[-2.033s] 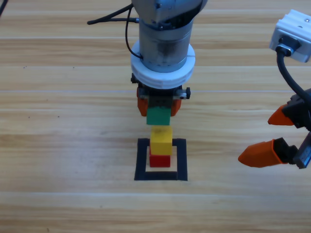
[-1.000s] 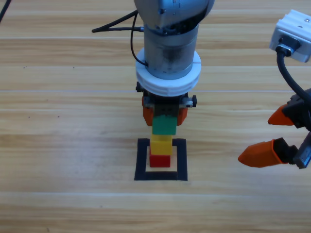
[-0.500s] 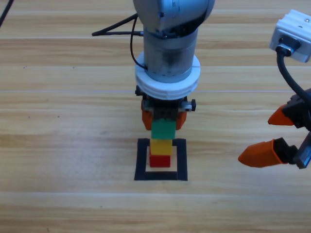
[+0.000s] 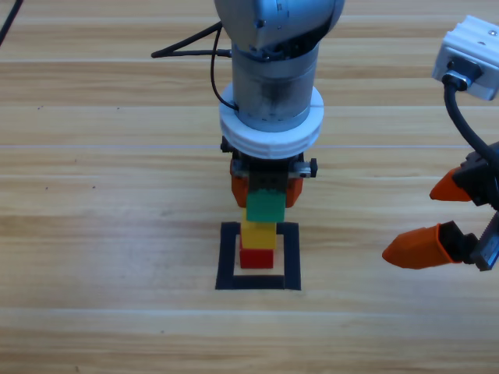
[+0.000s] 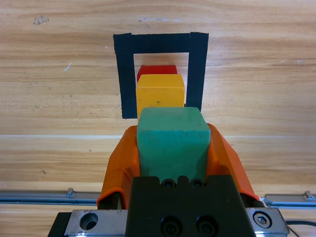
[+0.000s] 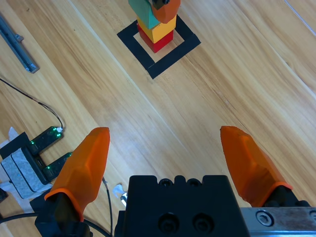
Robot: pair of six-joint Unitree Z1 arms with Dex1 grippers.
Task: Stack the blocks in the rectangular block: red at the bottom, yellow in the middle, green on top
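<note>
High view puts the left gripper (image 4: 265,189) near the middle of the table, reaching down from twelve o'clock with its orange jaws clamped on either side of the green cube (image 4: 264,207). That cube sits directly over the yellow cube (image 4: 258,233), which rests on the red cube (image 4: 256,257), and the red one stands inside the black tape square (image 4: 227,257). From above the three colours line up in one column, green at the twelve o'clock end and red at the six o'clock end of the stack as seen here; whether the green cube's underside actually touches the yellow top cannot be told. Left wrist view shows the same grip from behind: the green cube (image 5: 172,141) is pinched between both jaws, the yellow cube (image 5: 160,95) just beyond it at twelve o'clock, a sliver of the red cube (image 5: 156,70) past that, all framed by the tape square (image 5: 198,69). Over at three o'clock from the stack, well apart from it, the right gripper (image 4: 437,216) waits near the picture's edge with its jaws spread wide and nothing between them; its wrist view shows the right gripper (image 6: 170,154) empty, with the stack and the tape square (image 6: 163,62) far off at twelve o'clock.
</note>
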